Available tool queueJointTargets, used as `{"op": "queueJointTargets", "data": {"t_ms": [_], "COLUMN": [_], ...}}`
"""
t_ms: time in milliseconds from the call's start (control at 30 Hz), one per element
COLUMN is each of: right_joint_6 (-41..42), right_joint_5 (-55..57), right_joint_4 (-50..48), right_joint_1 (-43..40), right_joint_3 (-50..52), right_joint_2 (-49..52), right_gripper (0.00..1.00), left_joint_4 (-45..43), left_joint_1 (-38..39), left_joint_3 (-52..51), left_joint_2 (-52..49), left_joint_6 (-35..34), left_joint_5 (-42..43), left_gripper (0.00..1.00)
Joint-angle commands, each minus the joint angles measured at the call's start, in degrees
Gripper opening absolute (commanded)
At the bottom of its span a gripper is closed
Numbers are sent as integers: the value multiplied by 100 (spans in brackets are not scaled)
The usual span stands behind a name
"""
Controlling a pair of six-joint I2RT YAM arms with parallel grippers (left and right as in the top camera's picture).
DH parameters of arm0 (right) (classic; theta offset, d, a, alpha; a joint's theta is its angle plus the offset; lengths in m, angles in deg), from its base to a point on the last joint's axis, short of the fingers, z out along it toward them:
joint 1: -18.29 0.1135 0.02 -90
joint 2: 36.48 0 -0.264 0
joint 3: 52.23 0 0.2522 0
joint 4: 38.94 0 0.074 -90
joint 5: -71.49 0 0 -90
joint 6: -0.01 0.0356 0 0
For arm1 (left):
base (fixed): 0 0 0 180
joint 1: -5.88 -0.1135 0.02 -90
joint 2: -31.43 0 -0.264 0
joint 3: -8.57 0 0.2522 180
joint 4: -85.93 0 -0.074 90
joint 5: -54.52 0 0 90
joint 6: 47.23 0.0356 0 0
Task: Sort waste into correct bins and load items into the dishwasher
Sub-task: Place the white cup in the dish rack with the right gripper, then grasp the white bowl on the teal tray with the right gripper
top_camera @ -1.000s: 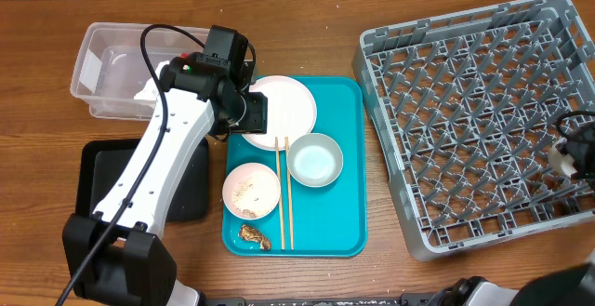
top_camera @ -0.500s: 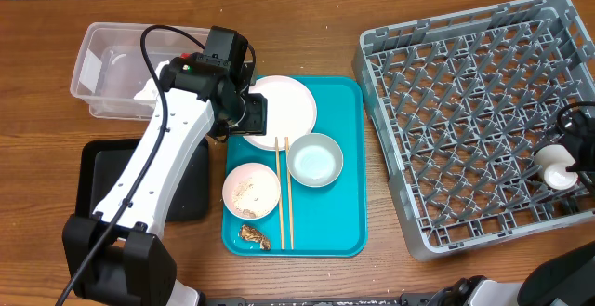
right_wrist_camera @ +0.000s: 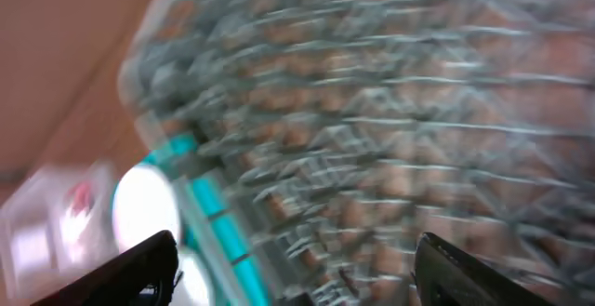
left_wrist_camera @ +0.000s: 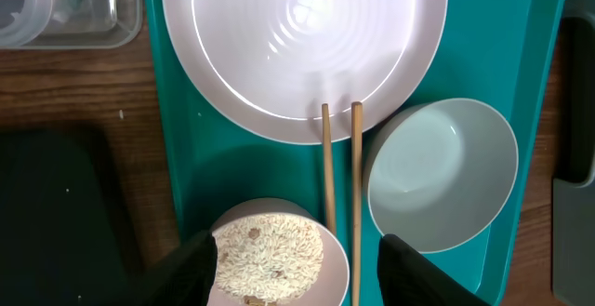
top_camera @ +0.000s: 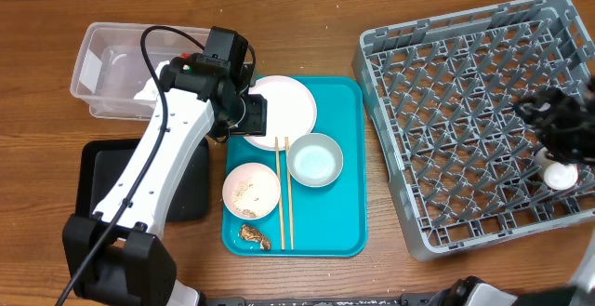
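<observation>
The white plate and two pale bowls sit on the teal tray. The near bowl holds rice grains, and the other bowl is empty. A brown food scrap lies at the tray's front. My left gripper hangs open over the white plate's left edge. The white cup lies in the grey dish rack near its right side. My right gripper is open above the rack, just behind the cup; its wrist view is blurred. Something red shows in the clear tub.
The clear tub stands at the back left with something white in it beside my left arm. The black tray lies in front of it. Two chopsticks lie between the bowls on the teal tray.
My right gripper has let go of the white cup, leaving it in the rack, and has moved back and left over the rack. The left arm has not moved.
</observation>
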Motion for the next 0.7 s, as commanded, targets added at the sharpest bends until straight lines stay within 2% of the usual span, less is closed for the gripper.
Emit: {"op": "queueJointTargets", "data": {"t_ms": [0,333,533,667], "right_joint_6": [-297,-190,345,621], "right_joint_5": [-448,562,1078,1078], "right_joint_4": [72,-9,-160,-380], "right_joint_1": [981,4120,5088,5405], "right_joint_3": [-173,-22,-22,-22], "right_joint_2": [-304,319,1257,2070], "right_gripper": [82,82,81,70], "left_joint_4": [17,236,315,326], "left_joint_1": [7,2,2,2], "left_joint_3": [87,85,85,85], "left_joint_2": [122,122,122,122], "left_joint_6": [-39,-490,-529,-527], "left_joint_5": [-39,-413,-424,-424], "left_gripper": [59,61,63,63]}}
